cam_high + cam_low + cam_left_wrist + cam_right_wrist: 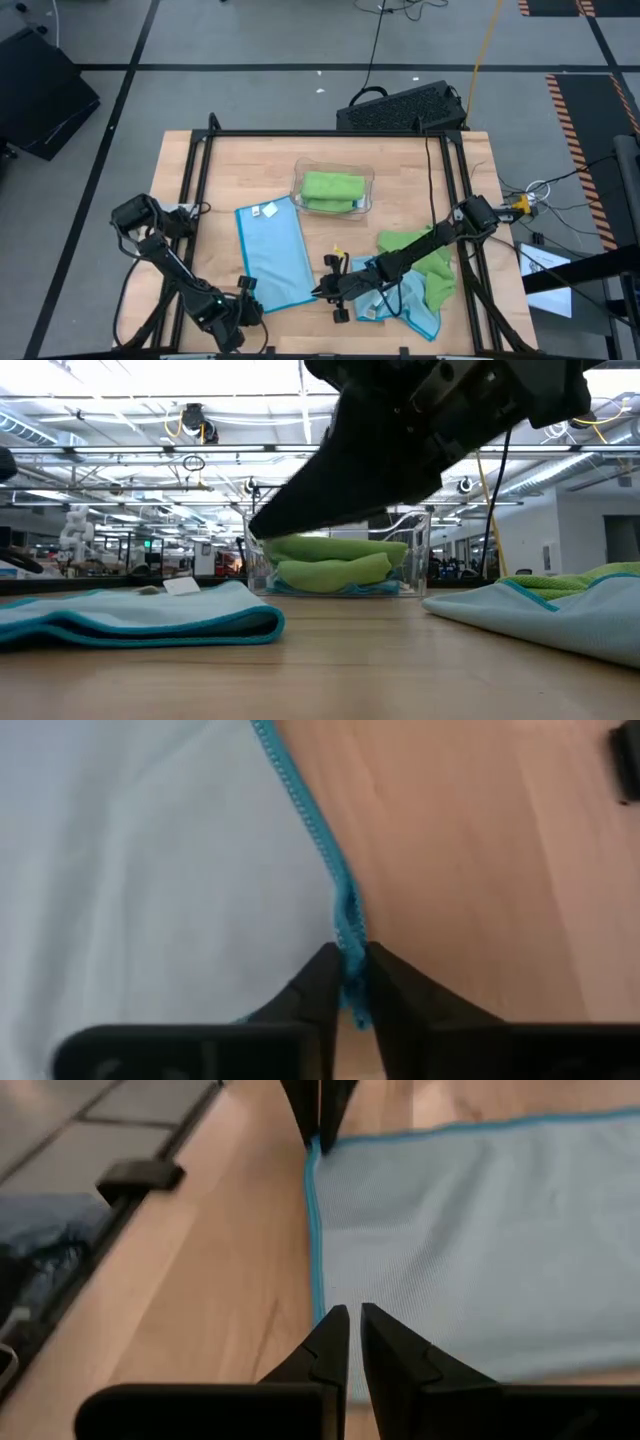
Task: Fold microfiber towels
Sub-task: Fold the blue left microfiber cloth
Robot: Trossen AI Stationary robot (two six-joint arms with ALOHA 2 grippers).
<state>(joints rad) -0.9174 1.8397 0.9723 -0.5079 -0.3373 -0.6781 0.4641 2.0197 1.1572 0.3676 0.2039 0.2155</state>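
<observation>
A light blue microfiber towel (272,255), folded into a long strip, lies flat on the wooden table. My left gripper (245,300) is at its near left corner, shut on the teal hem. My right gripper (320,292) is shut above the towel's near right corner (322,1295). In the low view its dark arm (400,450) stands above the towel (130,620). A folded lime green towel (333,188) lies in the clear tray (300,178). My left gripper pinches the towel's teal hem (347,930) at the near left corner between its two fingers (320,985). The fingers come steeply from above. One layer or several, I cannot tell. The cloth lies flat on the table. My right gripper does not touch the towel.
A loose pile of green and light blue towels (425,272) lies at the near right, under my right arm. The clear tray stands behind the blue towel, toward the far edge. A small black block (340,315) sits at the near edge. Bare wood shows at the far left.
</observation>
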